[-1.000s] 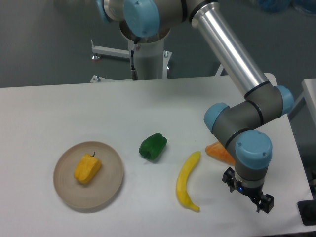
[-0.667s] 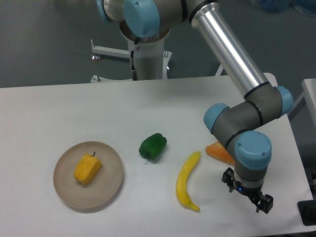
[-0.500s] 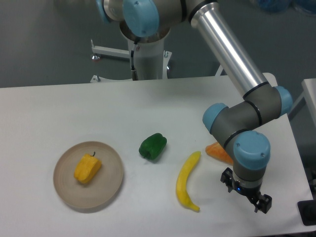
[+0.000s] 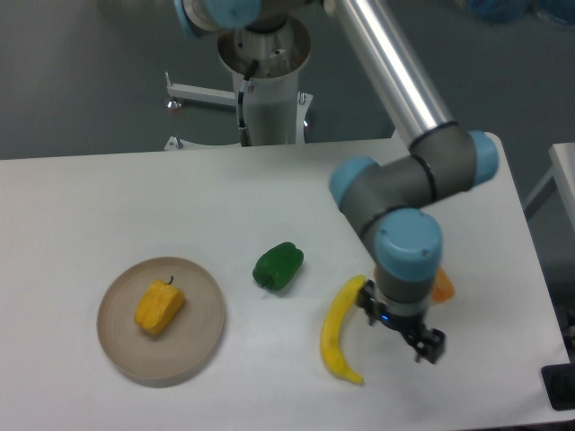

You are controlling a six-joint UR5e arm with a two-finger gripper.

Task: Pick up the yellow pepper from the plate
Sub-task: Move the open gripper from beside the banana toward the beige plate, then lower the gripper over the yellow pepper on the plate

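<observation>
While the yellow pepper (image 4: 160, 306) lay on its side near the middle of the plate (image 4: 202, 337), at the left near part of the tabletop (image 4: 108, 202), nothing touched it.

Item, gripper (image 4: 402, 329): hung low over the tabletop at right, just beside the banana (image 4: 339, 331), well apart from the plate; the jaws stood wide apart, and nothing showed between them.

Item, green pepper (image 4: 278, 266): on the tabletop between plate and banana, apart from both.

Item, orange wedge (image 4: 442, 287): mostly hidden behind the wrist, right of the banana.

Step in hand, as judged: the approach, with no grasp yet made.

Next move, as judged: travel left across the banana and past the green pepper at a height that cleared both, halt above the yellow pepper, set the open jaws across its lobed sides, then descend without striking the low rim
</observation>
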